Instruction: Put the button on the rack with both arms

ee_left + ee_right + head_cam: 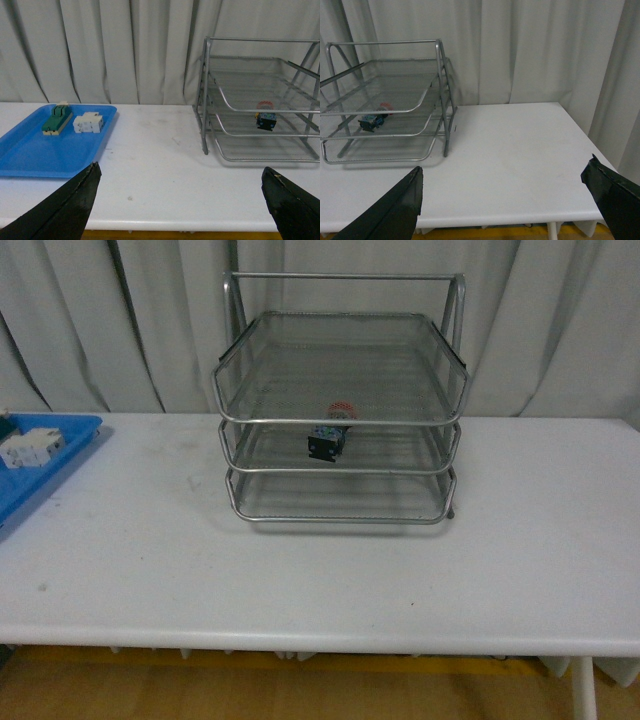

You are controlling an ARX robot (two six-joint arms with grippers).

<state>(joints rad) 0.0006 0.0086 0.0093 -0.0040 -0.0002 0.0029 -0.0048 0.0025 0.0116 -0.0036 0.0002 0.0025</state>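
The silver wire-mesh rack [340, 495] stands at the back middle of the white table. On its middle shelf lies the button [330, 435], red cap toward the back, dark body toward the front. Both wrist views catch it too: button [265, 118] inside the rack [205, 100], and button [372, 119] inside the rack [442, 95]. My left gripper [180, 172] is open over the table's front edge, holding nothing. My right gripper [504, 172] is also open and holds nothing. Neither arm appears in the front view.
A flat blue tray [60, 465] sits at the table's left, carrying a white block [88, 123] and a green-topped block [56, 120]. The table's front edge [320, 640] runs below, and grey curtains hang behind.
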